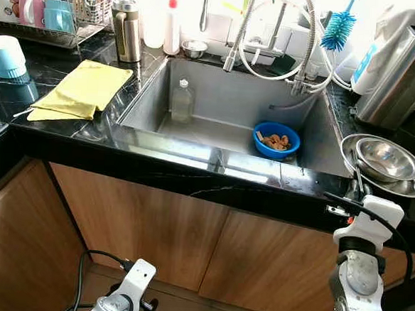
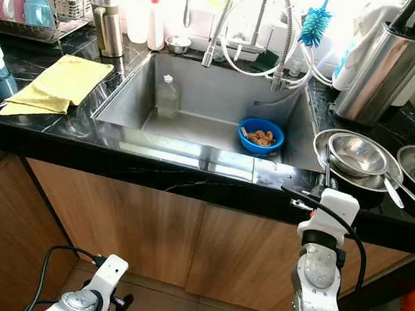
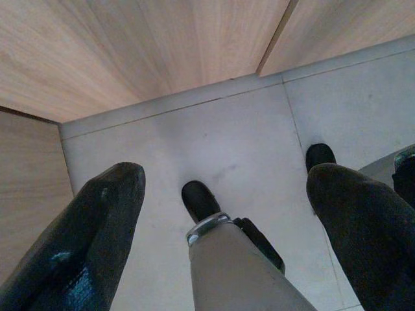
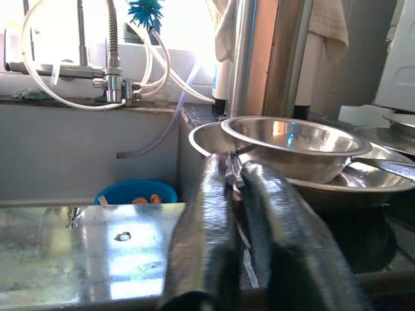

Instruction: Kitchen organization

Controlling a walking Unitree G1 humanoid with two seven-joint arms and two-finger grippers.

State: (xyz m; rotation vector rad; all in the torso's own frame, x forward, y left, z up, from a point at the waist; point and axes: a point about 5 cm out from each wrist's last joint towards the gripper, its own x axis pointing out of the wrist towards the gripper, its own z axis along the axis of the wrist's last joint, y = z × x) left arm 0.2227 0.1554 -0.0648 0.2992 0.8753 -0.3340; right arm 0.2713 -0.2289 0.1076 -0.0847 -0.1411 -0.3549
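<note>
Right wrist view shows the right gripper (image 4: 237,172) with its fingers pressed together at the rim of the stacked steel bowls (image 1: 384,159) on the black counter (image 1: 192,170), right of the sink (image 1: 225,107). A blue bowl (image 1: 276,140) and a clear bottle (image 1: 182,102) stand inside the sink. Low by the floor (image 3: 214,149), the left gripper (image 3: 224,194) hangs idle with fingers wide apart.

Blown-out window backlight glares on the sink (image 1: 193,158); frames sharp.
</note>
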